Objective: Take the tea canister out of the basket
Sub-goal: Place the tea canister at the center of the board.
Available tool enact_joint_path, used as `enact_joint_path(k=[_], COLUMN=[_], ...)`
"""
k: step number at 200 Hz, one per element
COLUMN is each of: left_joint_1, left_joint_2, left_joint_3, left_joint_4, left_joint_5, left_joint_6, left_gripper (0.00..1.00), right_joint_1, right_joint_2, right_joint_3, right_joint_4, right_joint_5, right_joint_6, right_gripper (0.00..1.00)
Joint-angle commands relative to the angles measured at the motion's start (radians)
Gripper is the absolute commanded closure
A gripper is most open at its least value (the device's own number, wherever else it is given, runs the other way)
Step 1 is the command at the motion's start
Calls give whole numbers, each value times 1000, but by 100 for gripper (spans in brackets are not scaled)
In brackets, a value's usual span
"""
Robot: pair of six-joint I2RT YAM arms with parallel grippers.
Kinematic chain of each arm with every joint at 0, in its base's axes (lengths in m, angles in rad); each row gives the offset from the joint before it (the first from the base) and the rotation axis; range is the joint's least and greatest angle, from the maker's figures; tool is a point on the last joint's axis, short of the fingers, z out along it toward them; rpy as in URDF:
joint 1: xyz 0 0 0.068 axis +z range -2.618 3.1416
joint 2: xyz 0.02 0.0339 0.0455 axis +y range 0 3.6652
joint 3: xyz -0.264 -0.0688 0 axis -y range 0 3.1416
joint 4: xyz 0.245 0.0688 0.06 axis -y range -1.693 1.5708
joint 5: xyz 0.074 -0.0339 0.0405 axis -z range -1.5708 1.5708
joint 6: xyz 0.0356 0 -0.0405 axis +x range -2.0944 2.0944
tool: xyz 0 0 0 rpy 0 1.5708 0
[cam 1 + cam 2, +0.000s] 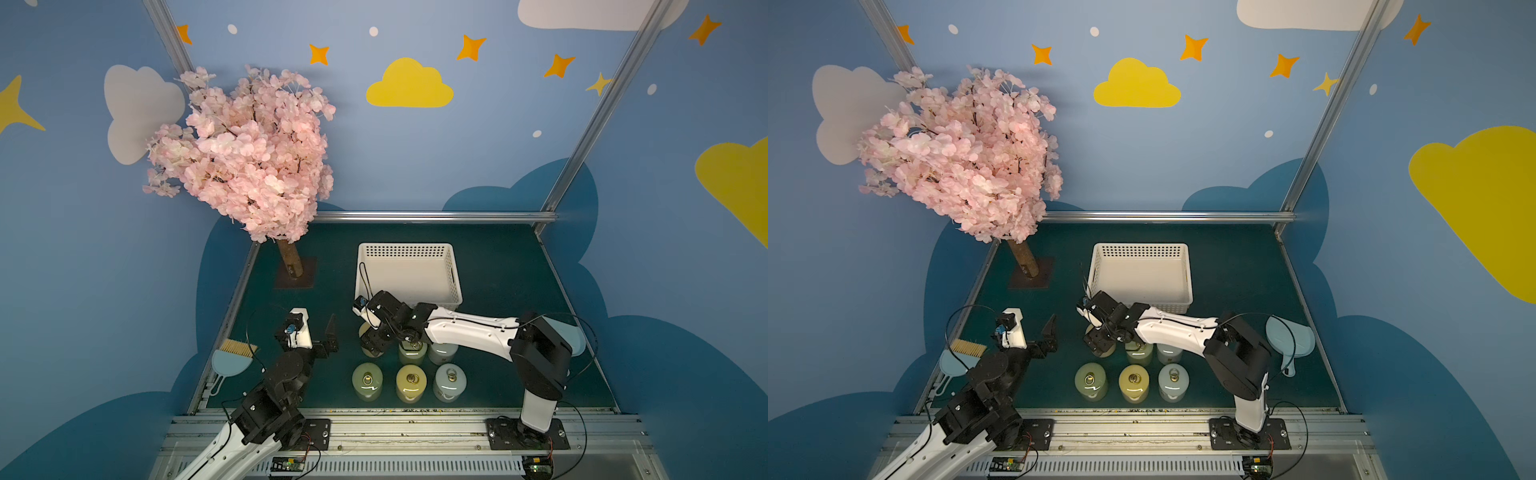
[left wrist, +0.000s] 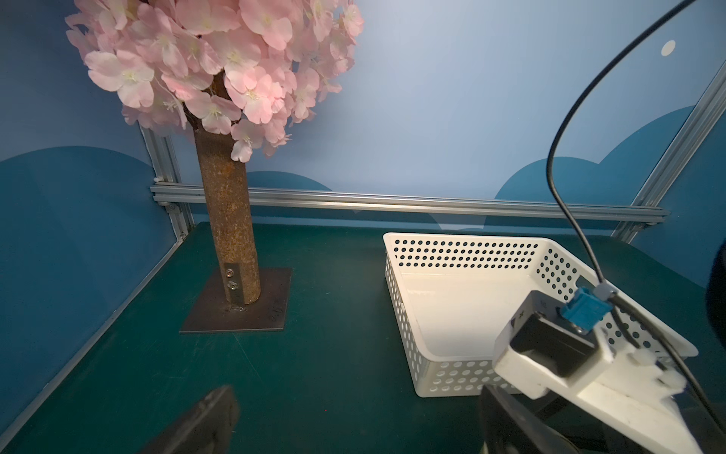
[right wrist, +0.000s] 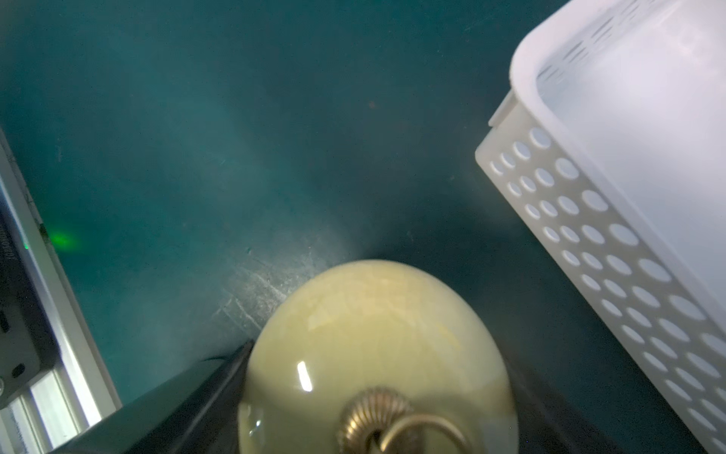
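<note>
My dark green bench (image 1: 498, 270): white basket (image 1: 403, 251) sits toward the back, the tree's base plate (image 1: 307, 277) to its left. Nearer me, two rows of three: a pale tea canister (image 3: 373, 326) back left, five more canisters (image 1: 411, 384) close beside. Blue dustpan (image 1: 1289, 340) at the right edge.

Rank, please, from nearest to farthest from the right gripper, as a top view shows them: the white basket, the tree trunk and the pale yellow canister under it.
1. The pale yellow canister, between the jaws of the right gripper.
2. The white basket, just behind the gripper.
3. The tree trunk, far back-left corner.
</note>
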Motion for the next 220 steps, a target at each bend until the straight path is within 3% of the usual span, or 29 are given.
enact_joint_path(k=[1,89,102,175,220], left_joint_1=[2,3,2,2,2], left_joint_2=[-11,-14,-13,-14,-15], left_joint_3=[-8,-9,-7,-5,-4], left_joint_4=[4,2,-1,-4,-3], left_joint_5=[-7,-1,1,22,123], left_joint_6=[1,0,0,10,58], left_gripper=[0,0,0,0,0], right_joint_1=[12,20,21,22,21], right_joint_2=[-32,-48,-52,-81,-133], right_joint_3=[7,8,7,8,4], right_joint_4=[51,25,22,-1,-17], right_joint_5=[19,40,36,42,51], right_joint_6=[19,35,37,46,52], right_gripper=[32,13,2,2,2])
